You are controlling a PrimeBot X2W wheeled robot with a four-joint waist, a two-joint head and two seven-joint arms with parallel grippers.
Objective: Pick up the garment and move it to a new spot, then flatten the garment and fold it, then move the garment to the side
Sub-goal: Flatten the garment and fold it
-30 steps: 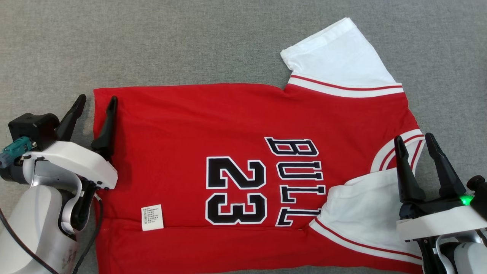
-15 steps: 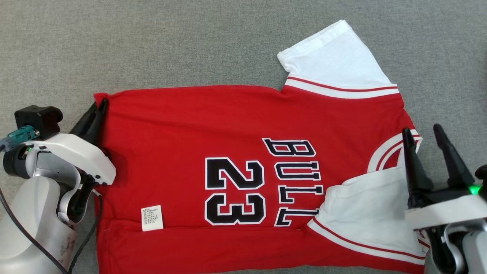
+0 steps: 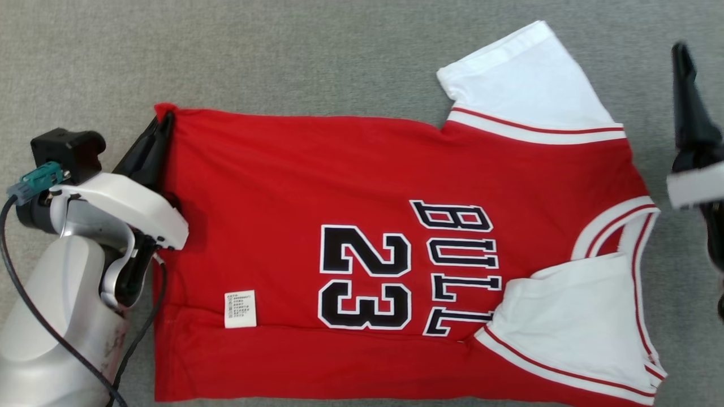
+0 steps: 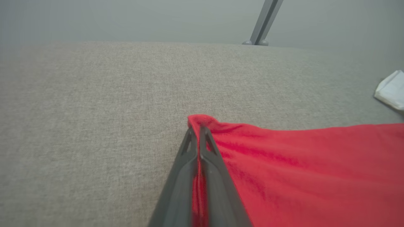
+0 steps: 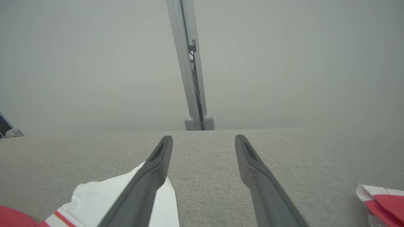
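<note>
The garment (image 3: 339, 181) is a red jersey with white sleeves and black "BULL 23" lettering, lying spread on the grey surface with its near edge folded over. My left gripper (image 3: 161, 121) is shut on the far corner of its hem. In the left wrist view the two fingers (image 4: 197, 130) pinch a raised peak of red cloth (image 4: 300, 164). My right gripper (image 5: 203, 138) stands open above bare surface, past the far white sleeve (image 5: 94, 195). One of its dark fingers (image 3: 687, 102) shows at the right edge of the head view, off the garment.
The grey cloth-covered surface (image 3: 283, 56) extends around the jersey on all sides. A metal post (image 5: 192, 78) rises beyond its far edge, also seen as a post (image 4: 265, 22) in the left wrist view. The jersey's neckline (image 5: 383, 198) lies left of my right gripper.
My left gripper has shut on the hem corner and bunched it up a little. My right gripper has lifted away from the neckline toward the far right. The head view has shifted.
</note>
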